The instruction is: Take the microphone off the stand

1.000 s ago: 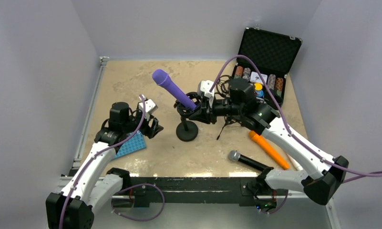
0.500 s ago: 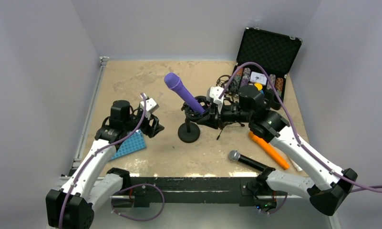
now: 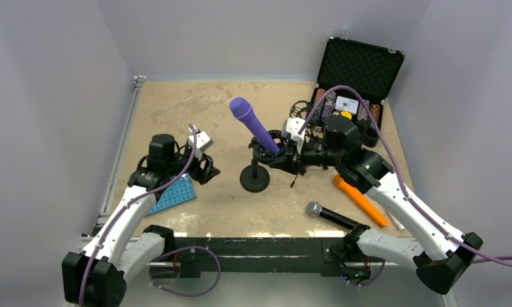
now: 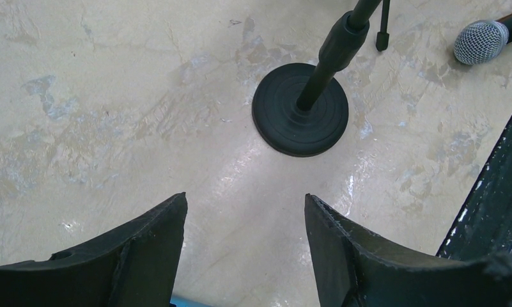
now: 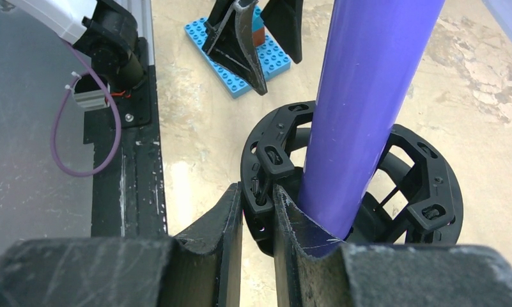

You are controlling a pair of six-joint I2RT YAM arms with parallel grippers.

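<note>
While the left end effector (image 4: 245,199) gapes, the right end effector (image 5: 258,192) pinches the stand (image 3: 254,180).

No writing can be read on anything in view.

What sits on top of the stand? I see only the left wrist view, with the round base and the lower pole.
Observer: A purple microphone stands in a black ring holder, its head leaning to the left.
Operator: Does the right gripper hold the microphone?
Observer: No. The right gripper is shut on the holder's rim, beside the microphone.
Operator: What is close to my left gripper?
Observer: The left gripper hangs by the edge of a blue brick plate.
</note>
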